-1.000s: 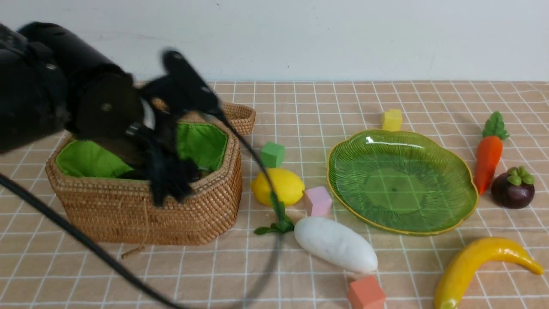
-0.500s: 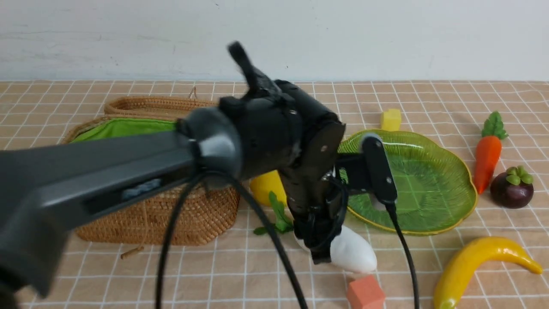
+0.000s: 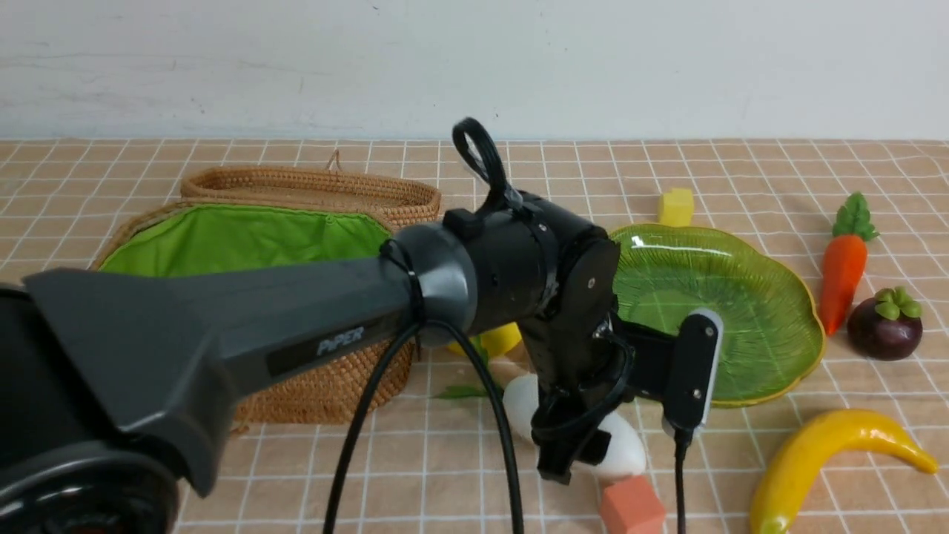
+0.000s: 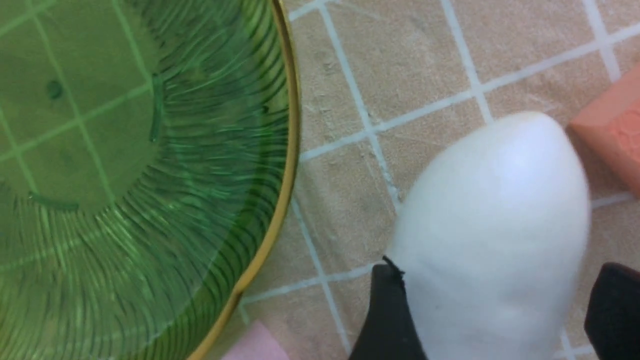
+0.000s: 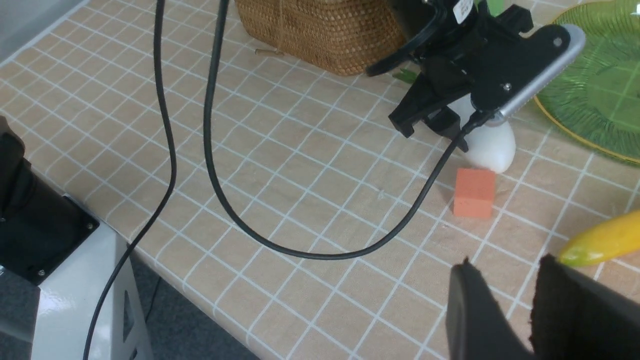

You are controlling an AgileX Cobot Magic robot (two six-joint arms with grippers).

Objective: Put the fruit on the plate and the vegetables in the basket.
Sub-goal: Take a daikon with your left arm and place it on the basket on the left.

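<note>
The white radish (image 3: pixel 626 449) lies on the cloth between the basket (image 3: pixel 326 386) and the green plate (image 3: pixel 741 297). My left gripper (image 3: pixel 571 460) is down over it. In the left wrist view the left gripper (image 4: pixel 500 270) is open and straddles the radish (image 4: pixel 490 215); one finger touches it, the other stands apart. The lemon (image 3: pixel 500 337) is mostly hidden behind the arm. Right of the plate lie the carrot (image 3: pixel 844 271) and the mangosteen (image 3: pixel 886 326), with the banana (image 3: pixel 823 449) at the front right. My right gripper (image 5: pixel 505 265) is narrowly open and holds nothing, high above the table.
An orange cube (image 3: pixel 630 508) sits just in front of the radish tip. A yellow cube (image 3: pixel 677 206) lies behind the plate, and a pink cube (image 4: pixel 255 345) lies by the plate's rim. The wicker lid (image 3: pixel 311 182) leans behind the basket. Black cables trail across the front.
My left arm has swung from over the basket to the right and come down on the radish. Its jaws now stand on either side of it.
</note>
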